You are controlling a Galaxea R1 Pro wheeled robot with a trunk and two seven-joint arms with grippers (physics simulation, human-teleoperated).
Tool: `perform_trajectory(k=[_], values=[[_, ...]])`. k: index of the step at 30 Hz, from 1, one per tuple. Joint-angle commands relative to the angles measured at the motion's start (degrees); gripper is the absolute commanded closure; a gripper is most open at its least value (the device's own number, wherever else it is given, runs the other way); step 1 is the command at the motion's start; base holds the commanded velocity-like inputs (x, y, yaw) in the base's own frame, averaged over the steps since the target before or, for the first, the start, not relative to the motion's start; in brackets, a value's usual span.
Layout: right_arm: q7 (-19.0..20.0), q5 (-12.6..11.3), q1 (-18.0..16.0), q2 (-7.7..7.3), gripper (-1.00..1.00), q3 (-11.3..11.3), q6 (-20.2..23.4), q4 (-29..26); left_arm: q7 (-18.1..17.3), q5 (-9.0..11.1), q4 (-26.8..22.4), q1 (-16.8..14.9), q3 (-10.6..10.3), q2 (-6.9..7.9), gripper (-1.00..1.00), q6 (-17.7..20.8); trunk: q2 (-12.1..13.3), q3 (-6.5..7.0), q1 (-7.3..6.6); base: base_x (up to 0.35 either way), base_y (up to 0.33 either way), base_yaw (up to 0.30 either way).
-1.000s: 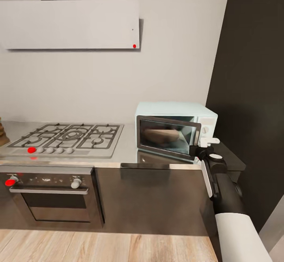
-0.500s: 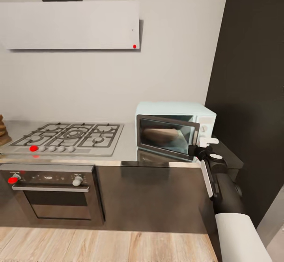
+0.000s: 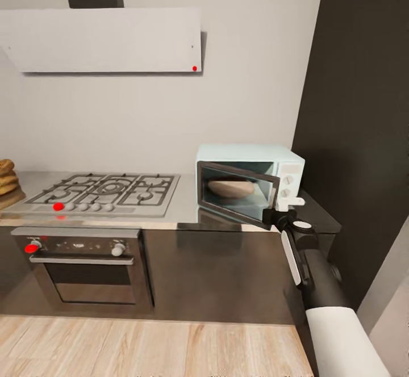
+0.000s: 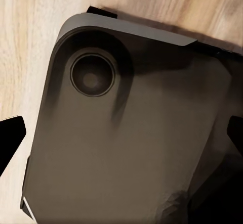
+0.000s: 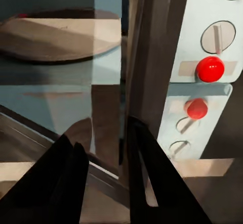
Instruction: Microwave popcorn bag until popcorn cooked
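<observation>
The microwave (image 3: 250, 181) stands at the right end of the desk (image 3: 182, 209), its door (image 3: 238, 194) swung partly open toward the room. The right pincer (image 3: 272, 216) sits at the door's free edge, just near of the knob panel (image 3: 288, 187). In the right wrist view its two dark fingers (image 5: 68, 183) stand a little apart with the door's edge (image 5: 139, 72) running between them; whether they actually pinch it I cannot tell.

Through the glass, a tan rounded shape (image 3: 230, 187) lies on the oven floor, long axis running left to right; I take it for the bag, already inside. It lies left of and beyond the pincer, behind the door. The right arm is plainly the nearer one, so the door should swing shut away from it, toward the far wall.

The bag's mouth and any popcorn are impossible to make out. The left wrist view looks down on the robot's dark base (image 4: 126, 133) and the wood floor (image 4: 30, 42), with black finger tips (image 4: 10, 140) at either edge, spread wide.
</observation>
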Motion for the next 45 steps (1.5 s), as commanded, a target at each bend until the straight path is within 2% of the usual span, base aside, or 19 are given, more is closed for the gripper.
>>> perform_trajectory(k=[1, 2, 11, 17, 21, 23, 24, 28, 30, 33, 39, 41, 43, 45], values=[[0.4, 2.6, -0.1, 0.07, 1.0, -4.6, 0.4, -0.5, 0.0, 0.3, 0.0, 0.0, 0.0, 0.01, -1.0, -0.2, 0.0, -0.05, -0.02, -0.039, 0.0, 0.0], [0.4, 2.6, -0.1, 0.05, -1.0, -4.6, 0.4, -0.5, 0.0, 0.3, 0.0, 0.0, 0.0, 0.02, -1.0, -0.2, 0.0, -0.05, -0.02, -0.02, 0.0, 0.0], [0.6, 2.5, -0.1, 0.04, -1.0, -4.6, 1.4, -0.5, 0.0, 0.3, 0.0, 0.0, 0.0, 0.03, -1.0, -0.1, 0.0, -0.05, -0.02, -0.002, 0.0, 0.0], [2.7, 1.8, 0.1, 0.35, -1.0, -4.4, 5.8, 0.1, 0.0, 0.3, 0.0, 0.0, -0.1, 0.03, -1.0, -0.1, 0.0, -0.05, -0.02, 0.0, 0.0, 0.0], [3.8, 2.1, 2.2, -0.13, -1.0, -4.4, 8.1, 0.4, 0.0, 0.3, 0.0, 0.0, -0.1, 0.03, -1.0, -0.1, 0.0, -0.05, -0.02, 0.0, 0.0, 0.0], [3.7, 2.2, 2.4, -1.0, -1.0, -4.5, 8.3, 0.4, 0.0, 0.3, 0.0, 0.0, -0.1, 0.03, -1.0, -0.1, 0.0, -0.05, -0.02, 0.0, 0.0, 0.0], [3.5, 2.4, 2.7, -2.5, -1.0, -4.7, 8.4, 0.3, 0.0, 0.3, 0.0, 0.0, -0.1, 0.03, -1.0, -0.1, 0.0, -0.05, -0.02, 0.0, 0.0, 0.0], [3.3, 2.2, 2.9, -6.36, -1.0, -5.1, 8.3, 0.1, 0.0, 0.3, 0.0, 0.0, -0.1, 0.1, -1.0, -0.1, 0.0, -0.05, -0.02, 0.0, 0.0, 0.0], [3.3, 2.2, 2.9, -6.63, -1.0, -6.0, 8.3, -0.1, -0.1, 0.3, 0.0, 0.0, -0.1, 0.11, -1.0, -0.1, 0.0, -0.05, -0.02, 0.0, 0.0, 0.0], [3.3, 2.3, 2.9, -6.72, -1.0, -10.1, 8.3, -1.8, -0.1, 0.3, 0.0, 0.0, -0.1, 0.12, -1.0, -0.1, 0.0, -0.05, -0.02, 0.0, 0.0, 0.0], [3.3, 2.5, 2.9, -6.55, -1.0, -10.9, 8.3, -2.9, -0.1, 0.3, 0.0, 0.0, -0.1, 0.12, -1.0, -0.1, 0.0, -0.05, -0.02, 0.0, 0.0, 0.0], [3.3, 2.5, 3.6, -6.26, -1.0, -10.9, 8.2, -4.9, -0.1, 0.3, 0.0, 0.0, -0.1, 0.12, -1.0, -0.1, 0.0, -0.05, -0.02, 0.0, 0.0, 0.0], [3.2, 2.5, 6.2, -5.82, -1.0, -10.8, 7.6, -10.2, -0.1, 0.3, 0.0, 0.0, -0.1, 0.12, -1.0, -0.1, 0.0, -0.05, -0.02, 0.0, 0.0, 0.0], [2.8, 2.5, 7.2, -5.28, -1.0, -10.8, 7.2, -12.5, -0.1, 0.3, -0.1, 0.0, -0.1, 0.09, -1.0, -0.2, 0.0, -0.05, -0.02, 0.0, 0.0, 0.0]])
